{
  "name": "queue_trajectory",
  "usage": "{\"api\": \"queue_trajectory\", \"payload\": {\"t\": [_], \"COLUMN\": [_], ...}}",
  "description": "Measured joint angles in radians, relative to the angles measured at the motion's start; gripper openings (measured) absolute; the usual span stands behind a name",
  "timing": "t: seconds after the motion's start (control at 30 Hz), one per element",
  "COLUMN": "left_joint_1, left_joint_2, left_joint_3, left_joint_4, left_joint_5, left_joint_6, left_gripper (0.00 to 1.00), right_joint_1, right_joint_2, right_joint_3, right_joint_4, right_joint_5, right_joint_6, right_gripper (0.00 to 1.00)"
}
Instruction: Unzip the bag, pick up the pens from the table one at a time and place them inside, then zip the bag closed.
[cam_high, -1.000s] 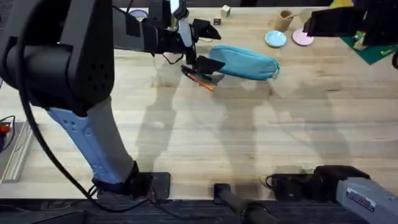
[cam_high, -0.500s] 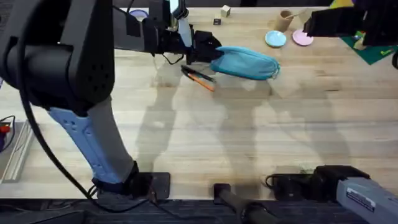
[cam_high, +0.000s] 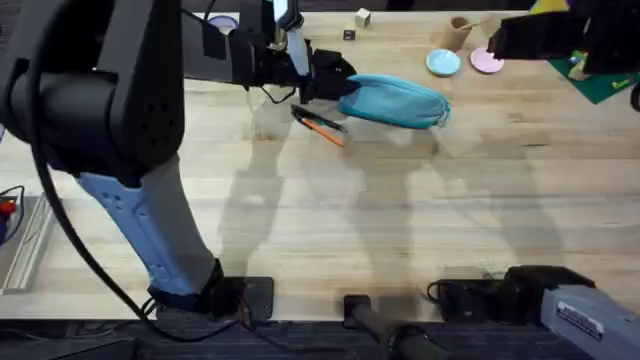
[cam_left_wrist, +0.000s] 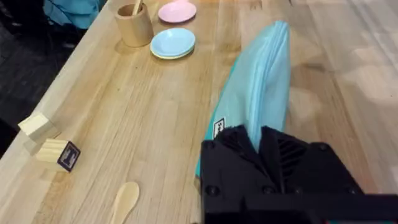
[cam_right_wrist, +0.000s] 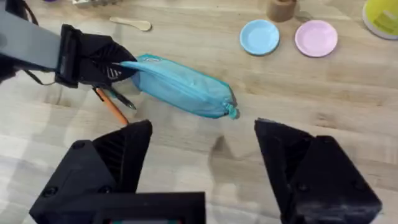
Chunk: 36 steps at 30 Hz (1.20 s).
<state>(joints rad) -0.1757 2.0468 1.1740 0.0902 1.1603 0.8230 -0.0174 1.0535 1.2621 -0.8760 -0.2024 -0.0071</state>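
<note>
Our left hand (cam_high: 335, 80) is now closed on the near end of the teal bag (cam_high: 395, 100), which lies on the worktop (cam_high: 400, 210) towards its far side; the left wrist view shows the black fingers (cam_left_wrist: 239, 149) pinched together over the fabric. A second ago this hand was already at the bag's end, with its fingers apart; since then it has clamped, and it has not moved in the last half second. We judge this a bracing grip for unzipping. The pens lie side by side just beside the bag, untouched. Our right hand (cam_right_wrist: 202, 155) hangs wide open and empty to the right of the bag, unmoved.
</note>
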Motion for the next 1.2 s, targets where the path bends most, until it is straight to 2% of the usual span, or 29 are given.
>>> {"api": "queue_trajectory", "payload": {"t": [0.13,0.33,0.43,0.57,0.7,0.87,1.03,1.2], "left_joint_1": [0.000,0.000,0.000,0.000,0.000,0.000,0.000,0.000], "left_joint_2": [0.000,0.000,0.000,0.000,0.000,0.000,0.000,0.000], "left_joint_3": [0.000,0.000,0.000,0.000,0.000,0.000,0.000,0.000], "left_joint_4": [0.000,0.001,0.001,0.001,0.001,0.001,0.001,0.001], "left_joint_5": [0.000,0.000,0.000,0.000,0.000,0.000,0.000,0.000], "left_joint_6": [0.000,0.000,0.000,0.000,0.000,0.000,0.000,0.000], "left_gripper": [0.044,0.044,0.044,0.044,0.044,0.044,0.044,0.044], "right_joint_1": [0.000,-0.011,-0.051,-0.127,-0.163,-0.164,-0.204,-0.328], "right_joint_2": [0.000,0.000,0.002,0.034,0.071,0.089,0.120,0.168], "right_joint_3": [0.000,0.000,0.000,0.003,0.003,0.003,0.005,0.005], "right_joint_4": [0.003,-0.010,-0.015,0.004,-0.001,0.002,-0.005,-0.018], "right_joint_5": [-0.001,-0.056,-0.066,0.014,0.066,0.060,-0.105,-0.362], "right_joint_6": [-0.042,-0.322,-0.438,-0.597,-0.671,-0.713,-0.883,-1.029], "right_gripper": [0.996,0.995,0.995,0.996,0.996,0.996,0.995,0.995]}}
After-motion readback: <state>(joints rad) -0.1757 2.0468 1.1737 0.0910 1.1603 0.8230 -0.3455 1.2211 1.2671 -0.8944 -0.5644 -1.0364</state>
